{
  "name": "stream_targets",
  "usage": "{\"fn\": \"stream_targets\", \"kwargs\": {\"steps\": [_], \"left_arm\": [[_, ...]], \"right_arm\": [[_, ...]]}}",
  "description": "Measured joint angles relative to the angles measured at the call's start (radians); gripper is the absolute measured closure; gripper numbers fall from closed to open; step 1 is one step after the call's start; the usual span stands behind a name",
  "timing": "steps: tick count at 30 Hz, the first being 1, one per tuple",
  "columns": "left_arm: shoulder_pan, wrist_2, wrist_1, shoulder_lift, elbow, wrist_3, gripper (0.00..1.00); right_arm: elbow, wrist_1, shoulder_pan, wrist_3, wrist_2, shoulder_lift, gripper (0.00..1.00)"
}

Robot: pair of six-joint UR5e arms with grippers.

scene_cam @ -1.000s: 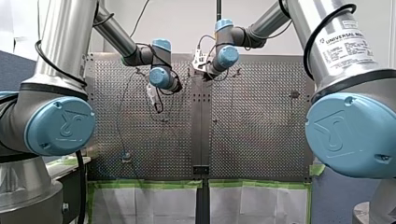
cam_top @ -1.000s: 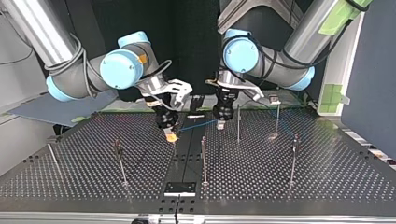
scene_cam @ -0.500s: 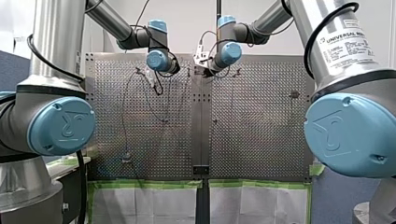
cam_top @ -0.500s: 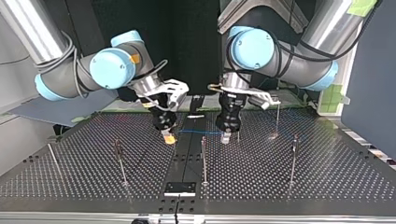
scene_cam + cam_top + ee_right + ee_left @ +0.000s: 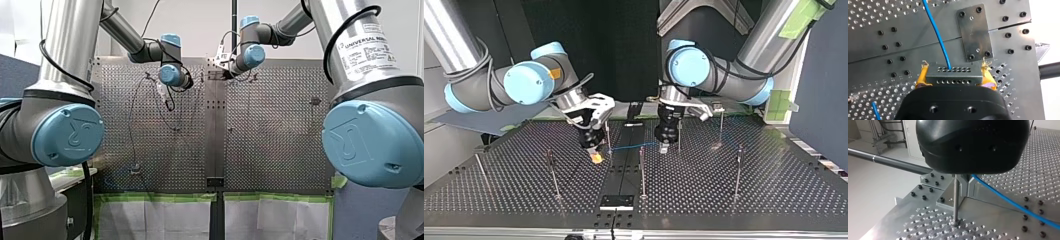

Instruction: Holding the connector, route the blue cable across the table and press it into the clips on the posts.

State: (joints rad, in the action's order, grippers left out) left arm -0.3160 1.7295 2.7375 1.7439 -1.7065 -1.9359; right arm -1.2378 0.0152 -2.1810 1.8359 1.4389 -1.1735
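Right jaws gripping connector [image 5: 953, 75], blue cable [image 5: 938, 33] attached

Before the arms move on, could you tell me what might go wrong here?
The blue cable runs nearly straight between the right tool and left tool; pulling apart could strain it at the connector. A post stands close ahead of the left tool and might get knocked.
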Motion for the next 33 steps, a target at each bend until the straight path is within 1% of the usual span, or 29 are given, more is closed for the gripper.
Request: {"fn": "stream_targets", "kwargs": {"steps": [7,11,17,23,29,33], "left_arm": [[0.02,-0.025,-0.02,0.005,0.011,-0.003,1.0],[0.029,-0.047,-0.013,0.03,0.039,-0.005,1.0],[0.043,-0.061,-0.006,0.048,0.091,-0.015,1.0],[0.057,-0.079,0.021,0.082,0.144,-0.012,1.0],[0.068,-0.094,0.028,0.134,0.198,-0.01,1.0],[0.08,-0.099,0.028,0.152,0.226,-0.01,1.0]], "right_arm": [[0.003,0.003,0.008,0.002,-0.018,0.009,1.0],[0.01,0.003,0.008,0.002,-0.021,0.016,1.0],[0.03,0.003,0.012,0.002,-0.024,0.023,1.0],[0.054,0.003,0.033,0.003,-0.026,0.037,1.0],[0.065,0.005,0.062,0.008,-0.027,0.052,1.0],[0.068,0.01,0.082,0.008,-0.035,0.057,1.0]]}}
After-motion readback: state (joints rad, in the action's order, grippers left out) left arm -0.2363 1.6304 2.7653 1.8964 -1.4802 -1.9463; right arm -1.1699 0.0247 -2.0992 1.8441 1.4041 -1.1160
